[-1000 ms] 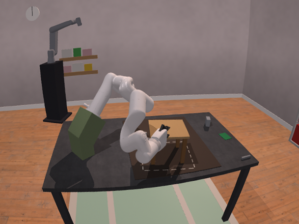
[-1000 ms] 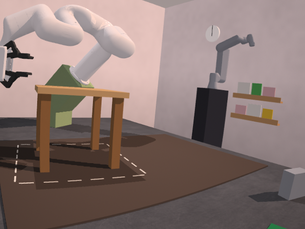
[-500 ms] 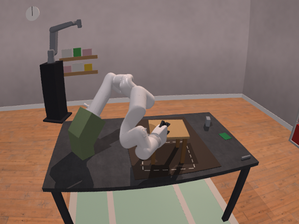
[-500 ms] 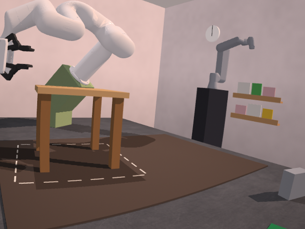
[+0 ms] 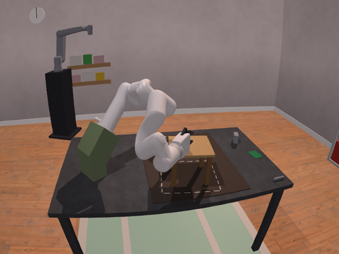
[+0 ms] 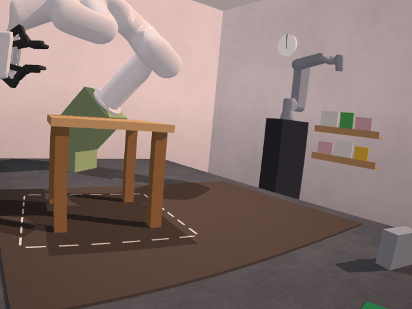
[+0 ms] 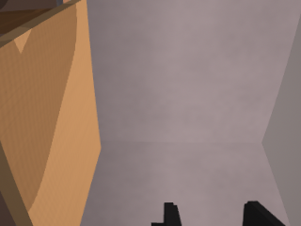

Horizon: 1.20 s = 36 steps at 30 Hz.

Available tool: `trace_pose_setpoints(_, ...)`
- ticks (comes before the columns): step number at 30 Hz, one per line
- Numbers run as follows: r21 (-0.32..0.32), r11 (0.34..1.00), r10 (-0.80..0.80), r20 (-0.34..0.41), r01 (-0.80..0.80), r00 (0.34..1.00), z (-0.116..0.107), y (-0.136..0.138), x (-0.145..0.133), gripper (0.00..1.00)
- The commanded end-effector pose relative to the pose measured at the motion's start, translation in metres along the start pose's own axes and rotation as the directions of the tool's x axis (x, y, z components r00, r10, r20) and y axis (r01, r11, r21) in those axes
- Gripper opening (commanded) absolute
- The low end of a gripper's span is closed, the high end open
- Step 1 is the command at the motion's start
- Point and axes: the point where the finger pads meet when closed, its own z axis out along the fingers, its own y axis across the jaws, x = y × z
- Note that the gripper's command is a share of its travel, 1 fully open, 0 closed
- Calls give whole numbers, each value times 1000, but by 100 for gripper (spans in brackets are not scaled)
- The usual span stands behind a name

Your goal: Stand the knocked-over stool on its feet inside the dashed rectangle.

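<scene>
The stool (image 5: 203, 146) (image 6: 111, 123) (image 7: 52, 118) is upright, its seat uppermost and level. All four feet stand within the dashed rectangle (image 5: 187, 192) (image 6: 100, 243), on the brown mat (image 5: 234, 179) (image 6: 232, 212) laid over the table (image 5: 127, 193) (image 6: 319, 266).

The jaws (image 5: 191, 137) (image 6: 45, 56) are partly open, with nothing between them. They are held above seat height, apart from the stool, the fingers pointing roughly level. The wrist view shows the seat's surface to one side of both fingertips.

The white arm (image 5: 157, 107) (image 6: 149, 49) is fixed to a green angular mount (image 5: 95, 154) (image 6: 87, 136). Found beyond the mat: a grey block (image 5: 235, 137) (image 6: 397, 247), a flat green piece (image 5: 255, 154) (image 6: 374, 305) and a small grey bar (image 5: 278, 178), the last near the table's edge.
</scene>
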Motion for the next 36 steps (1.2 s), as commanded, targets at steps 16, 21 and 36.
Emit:
trace_pose_setpoints(16, 3, 1000, -6, -1, 6, 1000, -1, 39, -1, 45)
trace_pose_setpoints(21, 3, 1000, -6, -1, 6, 1000, -1, 39, -1, 45)
trace_pose_setpoints(36, 3, 1000, -6, -1, 6, 1000, -1, 39, -1, 45)
